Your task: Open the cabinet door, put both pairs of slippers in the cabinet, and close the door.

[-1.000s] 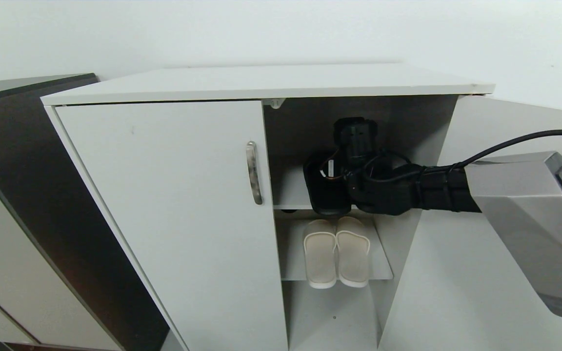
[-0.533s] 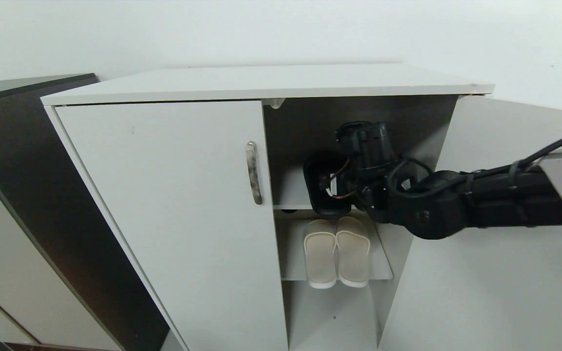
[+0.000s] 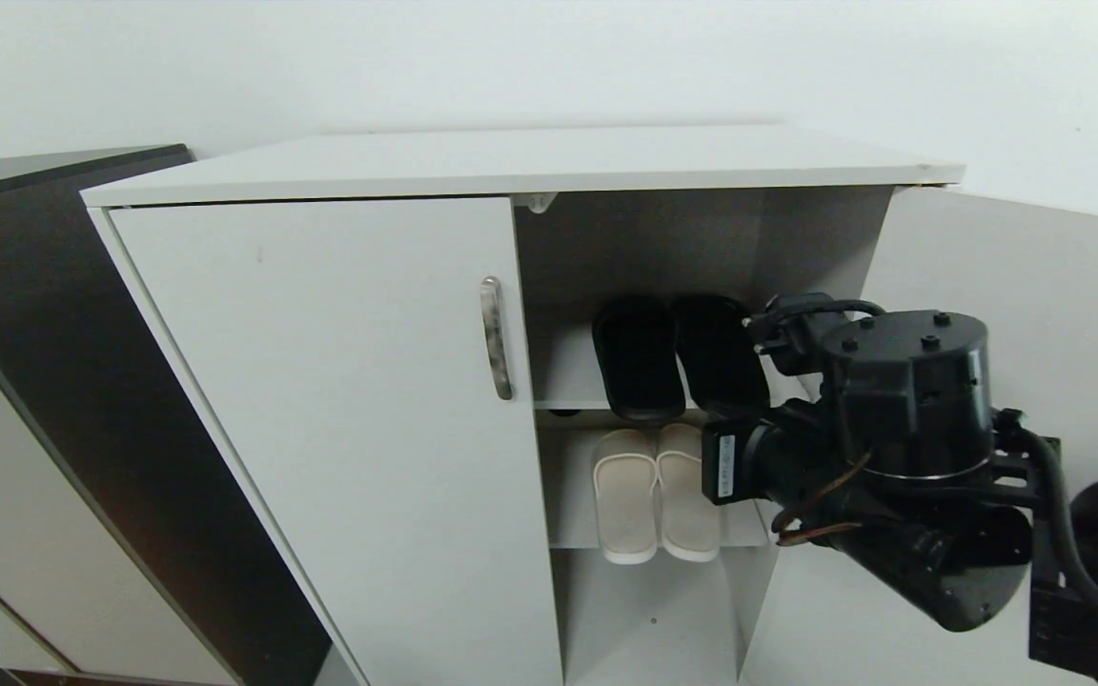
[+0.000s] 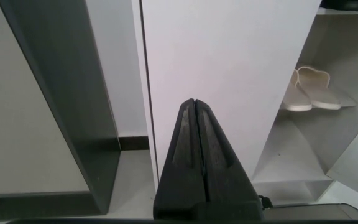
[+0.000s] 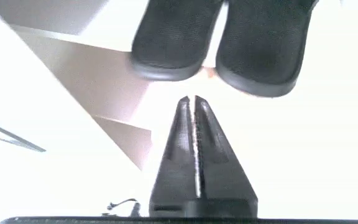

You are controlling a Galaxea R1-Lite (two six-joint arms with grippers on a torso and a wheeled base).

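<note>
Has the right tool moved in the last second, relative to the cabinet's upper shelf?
Yes. The right tool has drawn back out from over the upper shelf, toward the robot and down to the right, leaving the black slippers lying there.

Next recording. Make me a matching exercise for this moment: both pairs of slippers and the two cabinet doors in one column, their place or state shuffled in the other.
Column one
1. black slippers
2. white slippers
3. left cabinet door
4. right cabinet door

Column two
A. swung open
B. on the upper shelf
C. closed
D. on the shelf below, side by side

Pairs: 1-B, 2-D, 3-C, 4-A
</note>
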